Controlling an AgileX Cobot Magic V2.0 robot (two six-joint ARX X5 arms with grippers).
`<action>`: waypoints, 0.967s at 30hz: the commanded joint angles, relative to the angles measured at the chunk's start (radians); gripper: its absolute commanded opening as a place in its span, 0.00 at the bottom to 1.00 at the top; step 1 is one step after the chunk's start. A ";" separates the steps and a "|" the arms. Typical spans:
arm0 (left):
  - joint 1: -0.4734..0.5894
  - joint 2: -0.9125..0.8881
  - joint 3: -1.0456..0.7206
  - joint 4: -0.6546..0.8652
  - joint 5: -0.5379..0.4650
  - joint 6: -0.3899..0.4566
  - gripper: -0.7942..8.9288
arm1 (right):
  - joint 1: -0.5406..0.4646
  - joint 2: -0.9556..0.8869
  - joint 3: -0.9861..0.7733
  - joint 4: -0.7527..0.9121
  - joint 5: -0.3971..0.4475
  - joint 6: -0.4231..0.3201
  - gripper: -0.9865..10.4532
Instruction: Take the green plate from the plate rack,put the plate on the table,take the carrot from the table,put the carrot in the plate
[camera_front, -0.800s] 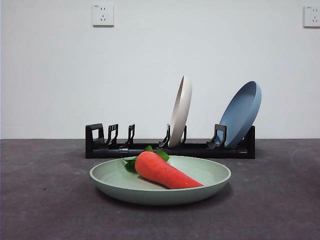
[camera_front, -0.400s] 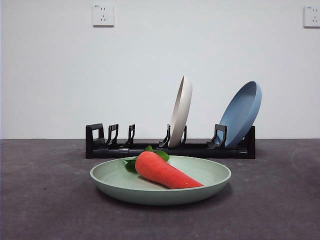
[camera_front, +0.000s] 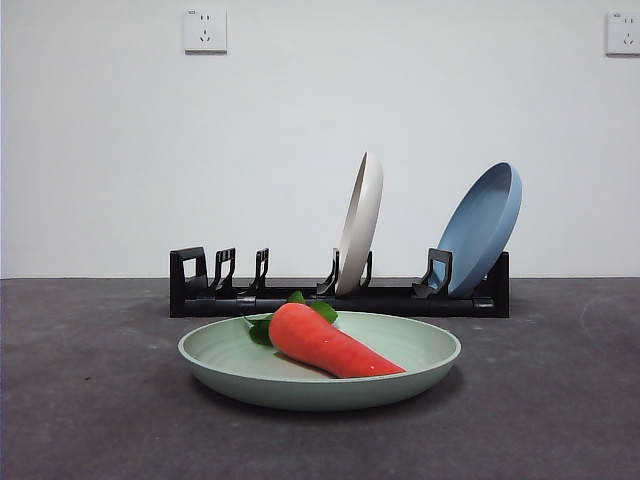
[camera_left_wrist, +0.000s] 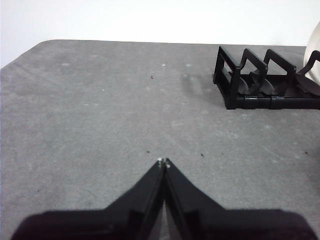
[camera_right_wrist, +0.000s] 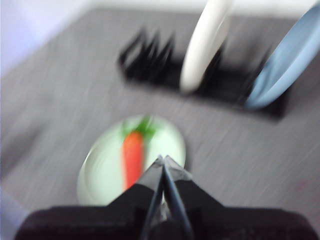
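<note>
The green plate (camera_front: 320, 362) lies flat on the dark grey table (camera_front: 90, 400), in front of the black plate rack (camera_front: 338, 292). The orange-red carrot (camera_front: 330, 341) lies in it, leaves toward the rack. The blurred right wrist view shows the same plate (camera_right_wrist: 102, 172) and carrot (camera_right_wrist: 131, 156) below my right gripper (camera_right_wrist: 162, 159), which is shut, empty and raised well above them. My left gripper (camera_left_wrist: 163, 162) is shut and empty over bare table, off the tall-block end of the rack (camera_left_wrist: 265, 80). Neither arm shows in the front view.
A cream-white plate (camera_front: 361, 223) and a blue plate (camera_front: 484, 226) stand upright in the rack. Two wall sockets (camera_front: 205, 30) sit on the white wall behind. The table's rounded far corner shows in the left wrist view.
The plate, carrot and rack stay where they were. The front picture has shifted a pixel or two. The right wrist view is motion-blurred.
</note>
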 joint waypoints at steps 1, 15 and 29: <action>0.003 -0.003 -0.012 0.003 -0.003 -0.006 0.08 | -0.116 -0.071 -0.104 0.119 -0.003 -0.016 0.09; 0.003 -0.003 -0.012 0.003 -0.003 -0.006 0.08 | -0.284 -0.452 -0.730 0.626 0.014 -0.010 0.09; 0.003 -0.003 -0.012 0.003 -0.003 -0.006 0.08 | -0.288 -0.560 -0.866 0.586 0.084 0.036 0.09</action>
